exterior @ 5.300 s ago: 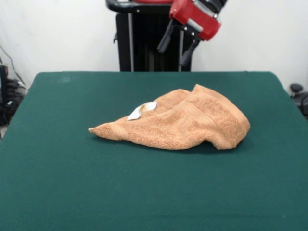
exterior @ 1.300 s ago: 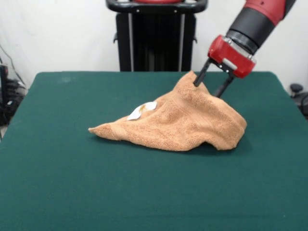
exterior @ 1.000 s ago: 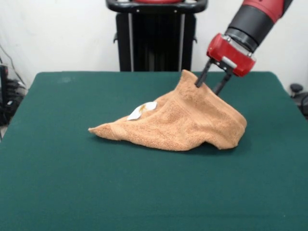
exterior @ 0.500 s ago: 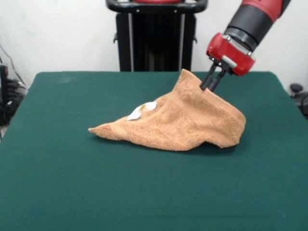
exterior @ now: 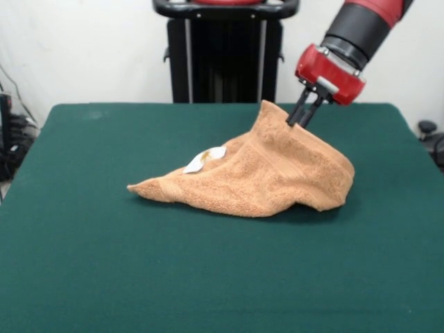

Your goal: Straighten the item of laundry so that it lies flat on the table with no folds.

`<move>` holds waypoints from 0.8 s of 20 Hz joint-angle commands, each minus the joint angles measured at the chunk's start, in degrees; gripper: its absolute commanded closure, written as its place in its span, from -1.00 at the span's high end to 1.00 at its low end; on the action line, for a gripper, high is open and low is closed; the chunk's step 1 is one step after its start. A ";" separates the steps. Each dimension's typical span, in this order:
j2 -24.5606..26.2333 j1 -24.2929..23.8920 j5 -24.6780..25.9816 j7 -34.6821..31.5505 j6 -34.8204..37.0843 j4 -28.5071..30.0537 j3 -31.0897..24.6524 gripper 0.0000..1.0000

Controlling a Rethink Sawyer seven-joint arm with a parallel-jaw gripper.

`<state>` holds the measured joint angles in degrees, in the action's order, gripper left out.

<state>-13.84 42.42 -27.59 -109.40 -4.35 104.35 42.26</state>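
Your gripper [exterior: 297,122] sits in the upper right of the frame, with its two dark fingers pressed together on the raised back edge of the towel [exterior: 267,175]. Treat the pinch as made: a small peak of cloth stands up at the fingertips, lifted above the rest of the heap.

The towel lies folded over itself around the centre of the table [exterior: 104,263], slightly right of the middle. Its long axis runs from a flat, pointed corner at centre left of the frame up to the pinched peak at upper right. A thick rolled fold forms the lower right end of the heap, and a small white label [exterior: 205,159] shows on the upper surface, left of the peak.

The relation that governs your next move: most of the cloth lies below and to the left of the gripper. The heap's whole right flank, down to the rolled fold, reaches at least as far right as the fingertips. A pull up and away toward the upper right, along the long axis, would likely draw the top layer off the layers beneath.

The pointed left corner appears to rest free on the green surface, so expect the whole heap to drag rather than open if you pull low. Lift first, then travel
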 commanded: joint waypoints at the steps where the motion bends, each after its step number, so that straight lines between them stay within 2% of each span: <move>1: -7.28 -3.78 4.23 -7.92 3.81 4.51 -8.74 -1.00; 4: -10.07 -5.65 6.66 -5.62 6.00 4.74 -8.28 -1.00; 8: -11.12 -8.18 9.38 -4.79 6.46 3.96 -8.46 -1.00; 16: -8.57 -7.61 9.52 -6.12 9.91 0.07 -6.38 -1.00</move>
<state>-24.28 34.16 -19.61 -109.40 -3.59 105.67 41.91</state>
